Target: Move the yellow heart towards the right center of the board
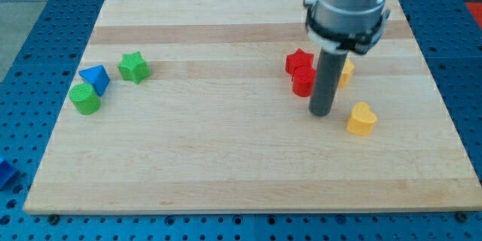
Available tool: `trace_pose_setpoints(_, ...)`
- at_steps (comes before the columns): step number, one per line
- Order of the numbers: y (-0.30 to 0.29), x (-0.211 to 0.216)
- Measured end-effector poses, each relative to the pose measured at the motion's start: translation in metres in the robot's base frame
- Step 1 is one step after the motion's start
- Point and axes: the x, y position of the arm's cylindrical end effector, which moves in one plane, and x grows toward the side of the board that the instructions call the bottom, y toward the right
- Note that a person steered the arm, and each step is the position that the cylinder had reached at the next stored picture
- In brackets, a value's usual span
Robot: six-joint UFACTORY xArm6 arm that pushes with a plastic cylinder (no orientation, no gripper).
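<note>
At the view's far left, on the wooden board (pixel 226 166): three blocks bunched close, namely a green cylinder-like block (pixel 85 99), a blue block (pixel 95 78) of roughly triangular shape touching it from above, and a green star (pixel 134 67) just beside the blue one. Well apart from these, right of centre: a red star (pixel 299 61) with a second red block (pixel 303 82) pressed against its lower side, shape of the latter hard to make out. Just to the right of the red pair: my tip (pixel 322 113), resting on the board at the end of the dark rod. Behind the rod, partly hidden: another yellow block (pixel 346 72), shape not readable. Further right and slightly lower: the yellow heart (pixel 361 119), near the tip but apart from it, already in the board's right half.

No claw on this rig, so nothing to call wide, narrow or holding; only the bare rod.

Judged step: approach finished or nearly so, push not yet begun. Next move, by this reading: contact on the heart's left side, then a steady shove rightward, perhaps a touch upward, clear of the hidden yellow block.

Count: two green, two blue (one off the board at the left edge), two red, two yellow; eight blocks in all.
</note>
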Motion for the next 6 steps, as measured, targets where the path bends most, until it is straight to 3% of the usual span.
trace_pose_setpoints(1,0.024,0.037)
trace_pose_setpoints(2,0.061,0.027)
trace_pose_setpoints(4,0.118,-0.039)
trace_pose_setpoints(5,0.109,-0.004)
trace_pose_setpoints(6,0.109,-0.004)
